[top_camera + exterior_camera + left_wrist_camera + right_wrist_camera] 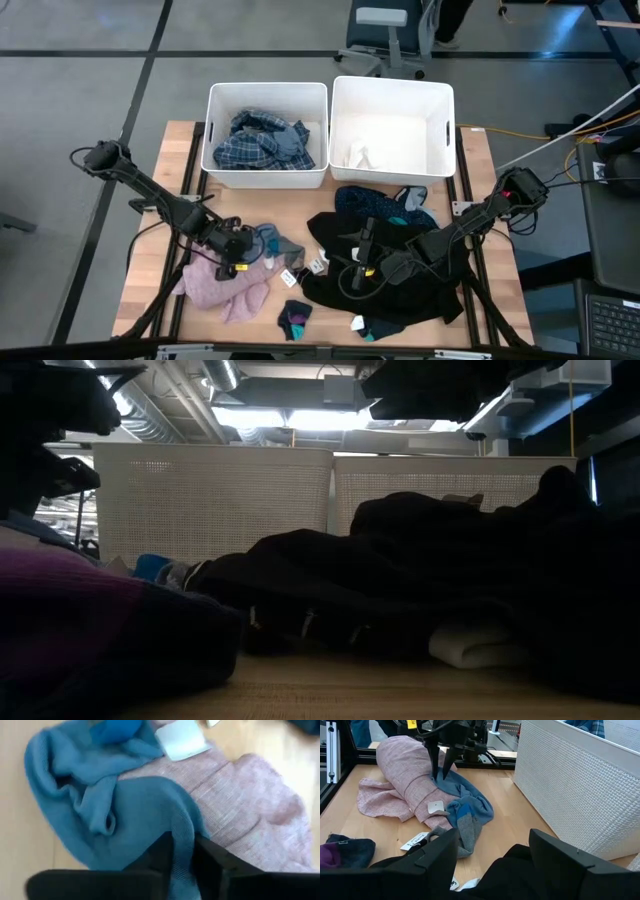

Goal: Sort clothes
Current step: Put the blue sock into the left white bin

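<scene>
Two dark, slender jointed arms; left end effector (238, 254) black with yellow tag; right end effector (364, 262) black, yellow-tagged, cabled.

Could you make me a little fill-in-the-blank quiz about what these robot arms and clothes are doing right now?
1. The left gripper has its jaws shut on the ____ cloth.
2. That cloth lies partly on the ____ top.
3. The plaid shirt sits in the ____ bin.
4. The right gripper, jaws open, hovers over the ____ pile.

Missing words: blue; pink; left; black
</scene>
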Motion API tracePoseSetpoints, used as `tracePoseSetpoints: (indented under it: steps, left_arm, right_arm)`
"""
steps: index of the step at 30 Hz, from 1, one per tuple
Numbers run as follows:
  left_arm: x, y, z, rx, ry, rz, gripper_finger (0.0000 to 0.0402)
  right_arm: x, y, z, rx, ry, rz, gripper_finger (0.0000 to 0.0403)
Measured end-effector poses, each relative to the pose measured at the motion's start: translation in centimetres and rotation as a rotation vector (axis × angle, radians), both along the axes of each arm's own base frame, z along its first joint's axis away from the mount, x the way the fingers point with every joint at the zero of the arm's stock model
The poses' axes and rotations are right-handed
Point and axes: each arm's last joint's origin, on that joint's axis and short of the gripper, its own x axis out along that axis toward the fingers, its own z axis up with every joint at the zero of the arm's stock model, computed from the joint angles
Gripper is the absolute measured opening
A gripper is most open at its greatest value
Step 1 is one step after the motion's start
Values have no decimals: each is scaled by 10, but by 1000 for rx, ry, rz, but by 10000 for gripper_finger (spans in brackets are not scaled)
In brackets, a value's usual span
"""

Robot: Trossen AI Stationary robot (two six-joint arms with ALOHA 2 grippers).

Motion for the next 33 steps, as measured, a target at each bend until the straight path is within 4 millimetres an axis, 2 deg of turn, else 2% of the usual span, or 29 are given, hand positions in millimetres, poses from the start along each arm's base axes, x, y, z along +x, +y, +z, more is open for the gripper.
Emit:
tracePoseSetpoints:
  steps: [5, 9, 12, 20, 33]
  left_arm:
    - [2, -1, 1, 3, -30, -41, 7]
    - [3, -1, 3, 12, -37, -57, 12]
    - [7, -3, 13, 23, -72, -70, 14]
    - [22, -8, 51, 104, -243, -125, 6]
    - [38, -5, 116, 478, -536, -105, 15]
  right_arm:
    - [0, 0, 0, 0, 0, -1, 245]
    - [0, 0, 0, 0, 0, -1, 245]
    - [0, 0, 0, 0, 0, -1, 245]
    - [0, 0, 0, 0, 0, -1, 245]
    - [0, 0, 0, 0, 0, -1, 245]
